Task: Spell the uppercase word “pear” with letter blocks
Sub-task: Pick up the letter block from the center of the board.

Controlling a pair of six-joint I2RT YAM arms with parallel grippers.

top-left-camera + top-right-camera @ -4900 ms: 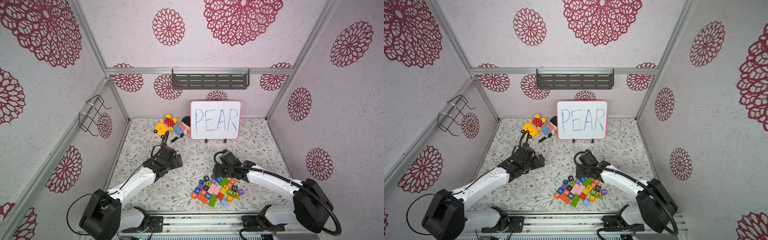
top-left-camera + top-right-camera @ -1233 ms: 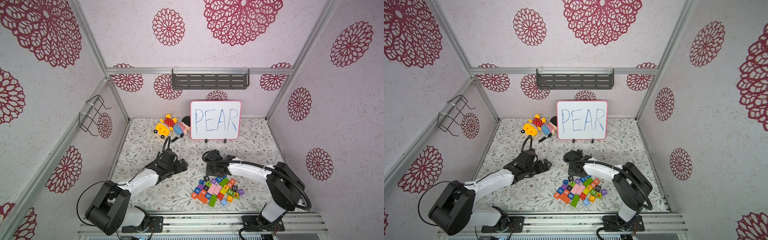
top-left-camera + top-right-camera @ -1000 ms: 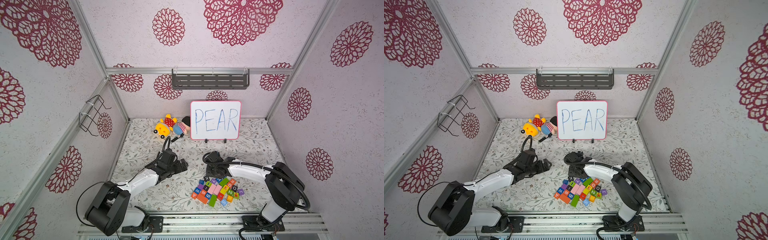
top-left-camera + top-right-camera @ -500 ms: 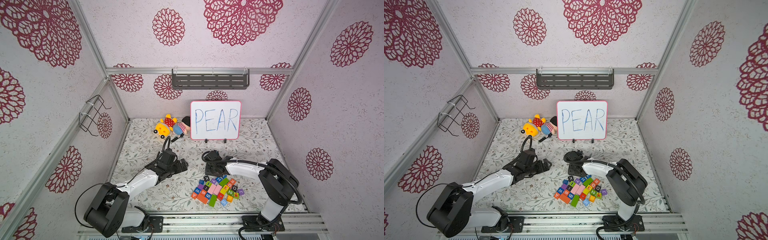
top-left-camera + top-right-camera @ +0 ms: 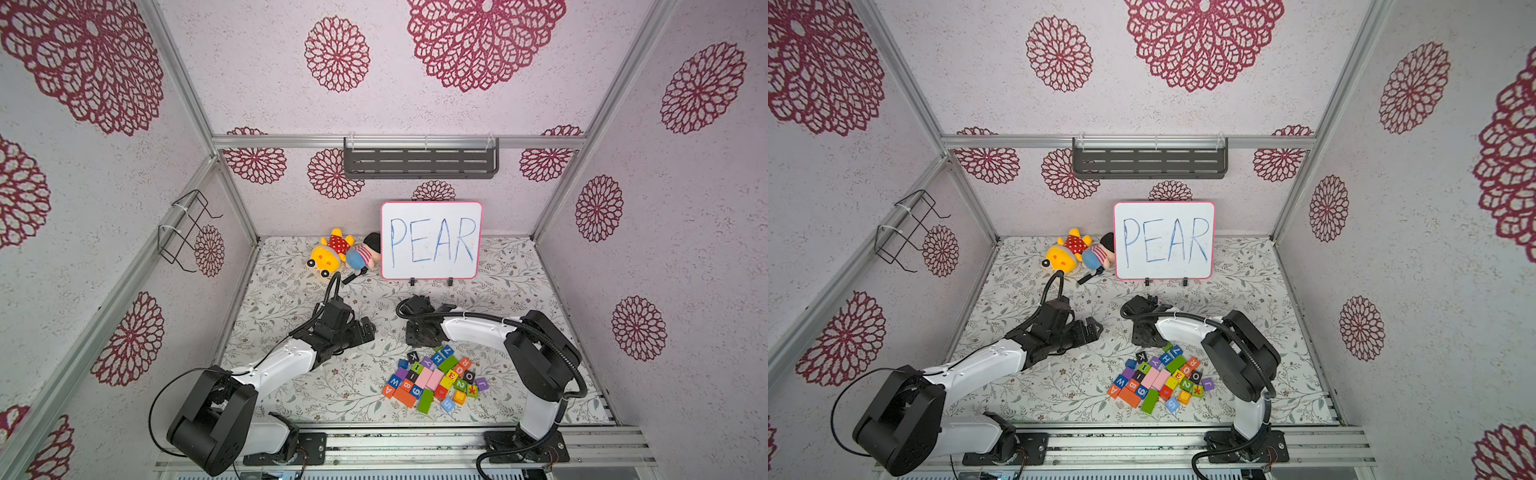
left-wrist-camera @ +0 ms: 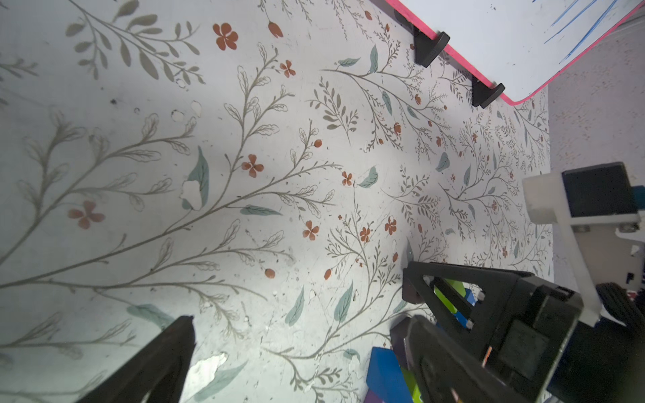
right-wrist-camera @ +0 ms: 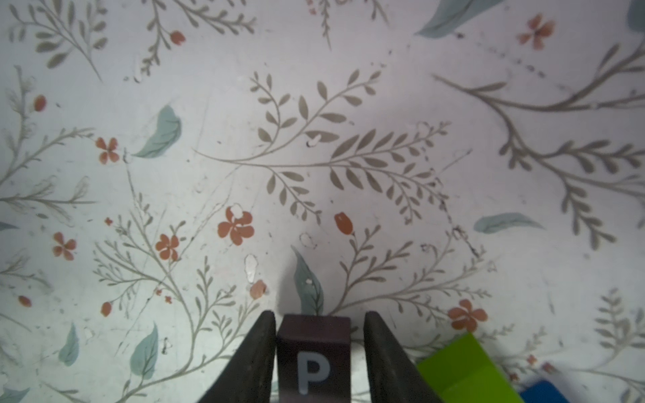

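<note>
Floor mat [image 7: 314, 104]: matt printed sheet, scuffed, print chipped in spots. P block [image 7: 314, 363]: matt dark paint. Green block [image 7: 464, 370]: smooth, slight sheen. Whiteboard [image 5: 431, 220], centre of frame: glossy, pink plastic-looking rim. Shelf [image 5: 419, 163]: dark matt perforated metal. Walls [image 5: 395, 104]: rough texture. Toys [image 5: 326, 257]: plush cloth.

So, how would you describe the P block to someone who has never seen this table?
Start at the whiteboard, then come forward to the block pile. At the pile's far edge stand the right arm's fingers, and the P block sits between them. The green block beside it shows no letter; this one is dark with a white P.
</note>
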